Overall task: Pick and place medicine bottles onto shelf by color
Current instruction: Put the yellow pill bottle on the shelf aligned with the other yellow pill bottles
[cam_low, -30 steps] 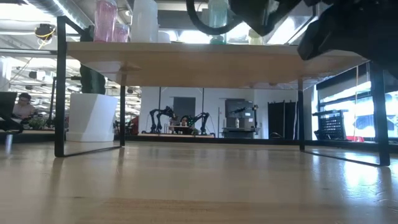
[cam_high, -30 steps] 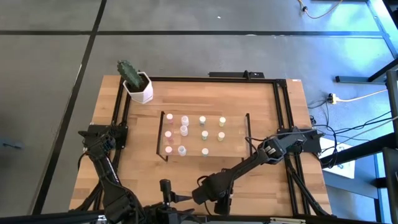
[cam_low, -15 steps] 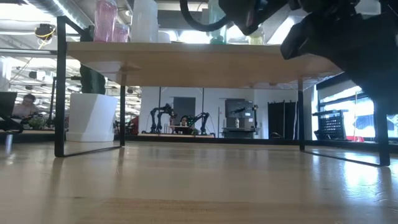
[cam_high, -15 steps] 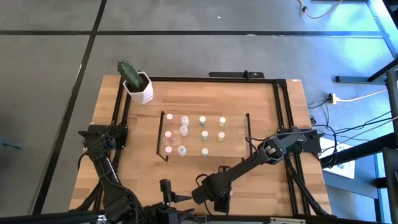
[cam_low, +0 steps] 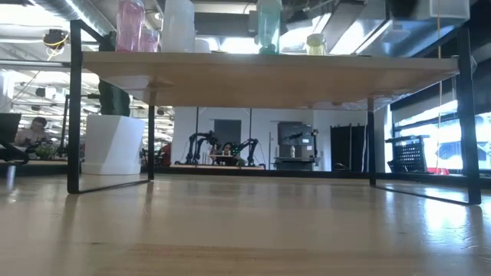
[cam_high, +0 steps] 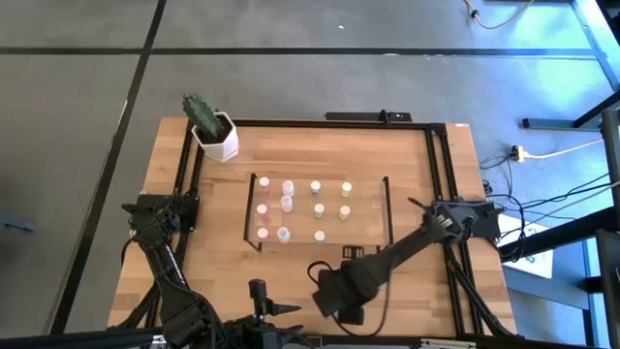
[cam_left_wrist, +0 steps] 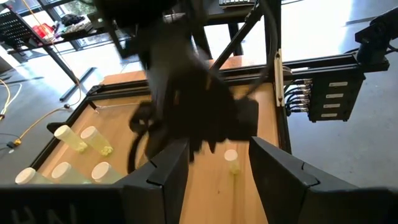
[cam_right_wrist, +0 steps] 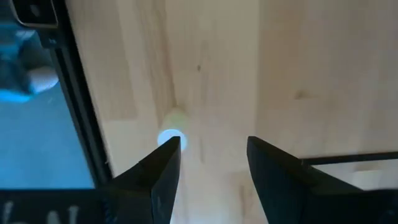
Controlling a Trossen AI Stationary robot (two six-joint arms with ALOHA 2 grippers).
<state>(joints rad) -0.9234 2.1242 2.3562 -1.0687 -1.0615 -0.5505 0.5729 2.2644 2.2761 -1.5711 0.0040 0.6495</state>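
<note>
- Right claw (cam_right_wrist: pixel 211 149): fingers stand wide apart with nothing between them. It hangs over the counter (cam_high: pixel 407 155), pointing straight down, at the end of the right arm (cam_high: pixel 397 254).
- Seen from above, this claw (cam_high: pixel 336 296) is off the shelf (cam_high: pixel 368 233), on the near side of its front edge.
- Loose bottle (cam_right_wrist: pixel 172 129): yellowish body, pale cap. It is on the bare counter well below the fingertips of the right claw, outside the gap between the fingers. The claw is not touching it.
- A black frame rail (cam_right_wrist: pixel 84 118) runs close by on the far side of that bottle from the claw.
- Left claw (cam_left_wrist: pixel 214 168): fingers also stand apart and hold nothing. It faces the right arm's blurred wrist across the counter.
- From the left claw, the same loose bottle (cam_left_wrist: pixel 231 160) stands upright on the counter straight ahead, under the right arm's wrist.
- Medicine bottles on the shelf, eleven counted, all upright, in columns by colour:
  - pink (cam_high: pixel 262 207), farthest from the right claw;
  - white (cam_high: pixel 287 203), next;
  - pale green (cam_high: pixel 318 208), next;
  - yellow (cam_high: pixel 344 211), two only, on the end nearest the right arm.
- At counter level, the shelf board (cam_low: pixel 261 73) shows from below, with bottles standing along its top (cam_low: pixel 268 24).
- White pot with cactus (cam_high: pixel 218 139): at the far corner of the counter, well apart from both claws.
</note>
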